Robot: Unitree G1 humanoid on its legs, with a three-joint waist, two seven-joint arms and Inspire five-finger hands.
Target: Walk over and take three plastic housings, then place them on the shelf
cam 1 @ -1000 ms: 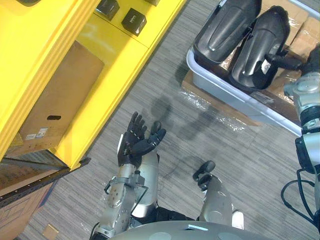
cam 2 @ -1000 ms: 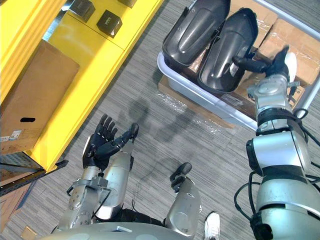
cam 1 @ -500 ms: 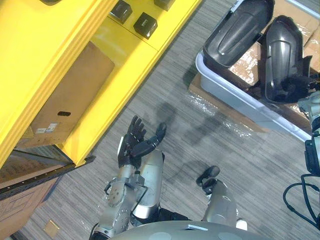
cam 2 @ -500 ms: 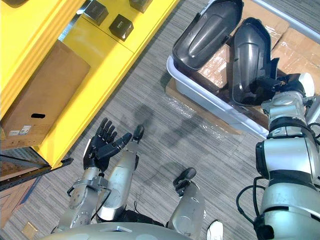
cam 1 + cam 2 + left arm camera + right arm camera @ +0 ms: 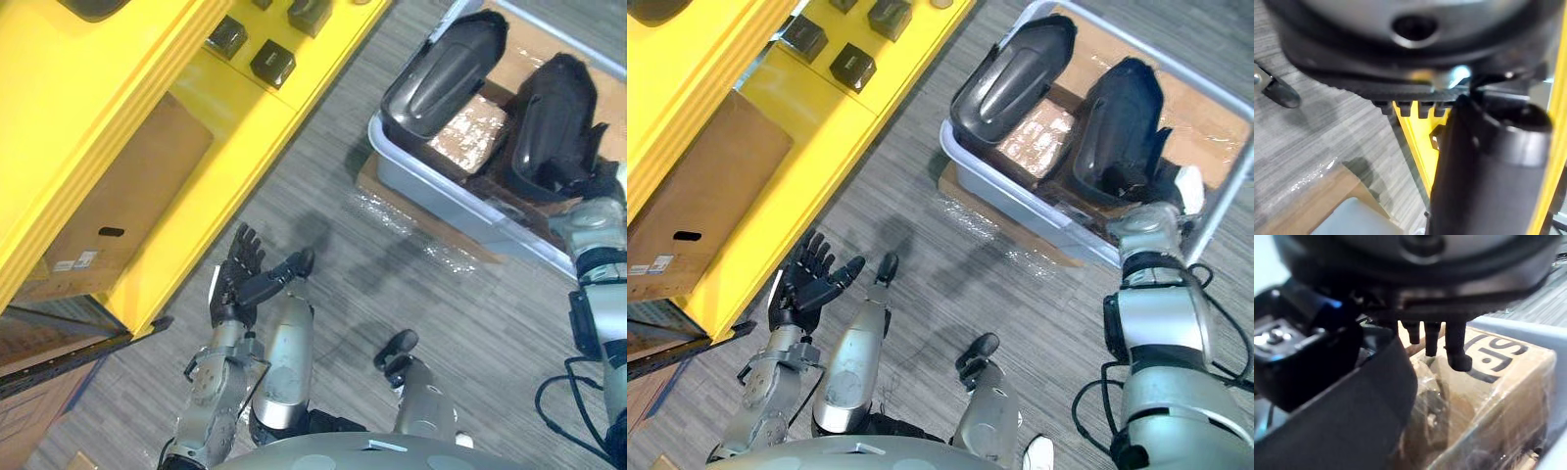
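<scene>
Counts: two dark plastic housings, one grey bin, one yellow shelf, at least three small dark boxes on the shelf, one large cardboard box on its lower level.

Both housings lie in the bin, on plastic-wrapped cardboard boxes. The bin stands on the grey carpeted floor, well apart from the shelf.

The left housing leans over the bin's shelf-side end, hollow side up, no hand near it. The right housing lies beside it, toward the robot's right.

The right hand is at the near end of the right housing and touches it; the white cover on the back of the hand shows just beside the housing's edge. In the right wrist view the housing's dark rim runs close along the hand, with wrapped cardboard past it. This hand grips the housing.

The left hand hangs above the floor, near the shelf's lower edge, fingers spread wide, thumb out, holding nothing. It is well apart from the bin and both housings.

Small dark boxes, in a loose group on the shelf.
</scene>
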